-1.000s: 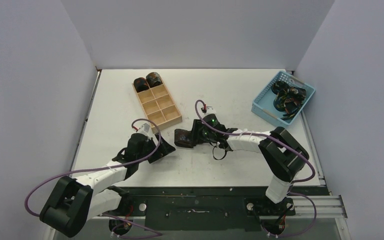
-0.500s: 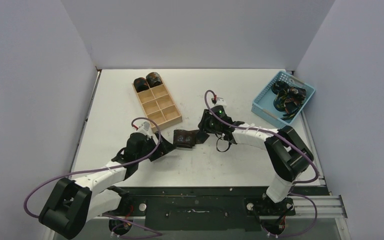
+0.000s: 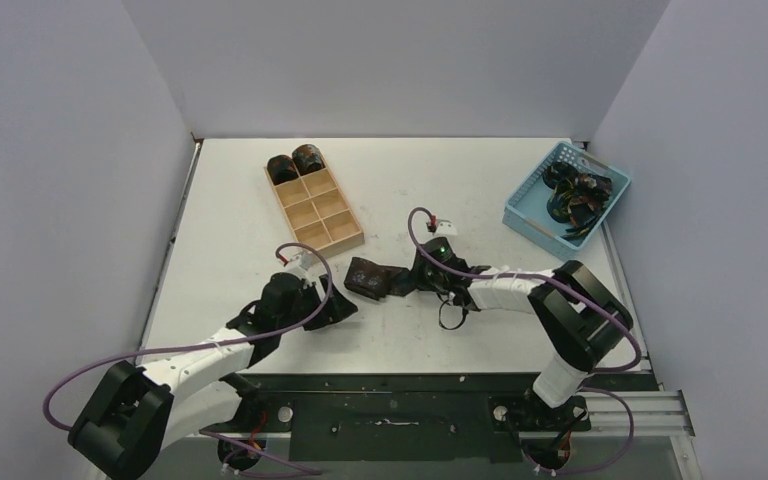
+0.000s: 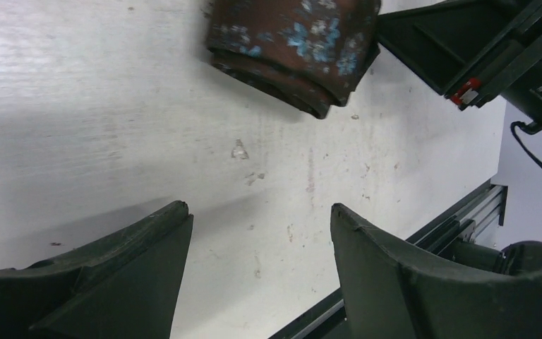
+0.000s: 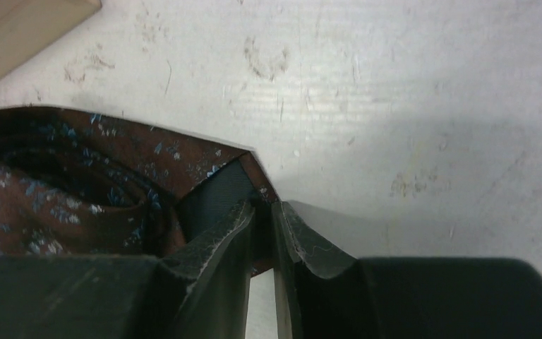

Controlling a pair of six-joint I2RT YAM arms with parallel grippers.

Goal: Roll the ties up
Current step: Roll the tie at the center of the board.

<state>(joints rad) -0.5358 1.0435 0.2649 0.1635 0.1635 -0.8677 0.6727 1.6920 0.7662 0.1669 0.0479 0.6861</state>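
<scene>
A brown tie with small blue flowers lies as a loose coil (image 3: pixel 366 277) on the table, also in the left wrist view (image 4: pixel 296 42) and the right wrist view (image 5: pixel 63 183). My right gripper (image 3: pixel 407 283) (image 5: pixel 262 206) is shut on the coil's loose outer end, low on the table at the coil's right. My left gripper (image 3: pixel 346 306) (image 4: pixel 261 219) is open and empty, just left of and nearer than the coil, not touching it. Two rolled ties (image 3: pixel 295 163) sit in the tray's far compartments. Loose ties (image 3: pixel 575 195) lie in the basket.
The tan wooden tray (image 3: pixel 328 232) lies behind the coil at the left; its corner shows in the right wrist view (image 5: pixel 14 28). The light blue basket (image 3: pixel 526 205) stands at the far right. White walls enclose the table. The near metal rail (image 3: pixel 410 385) is in front of my left gripper.
My right gripper first swung right and away from the coil's side, then came down nearer, holding the tie's end. My left gripper moved only slightly.
</scene>
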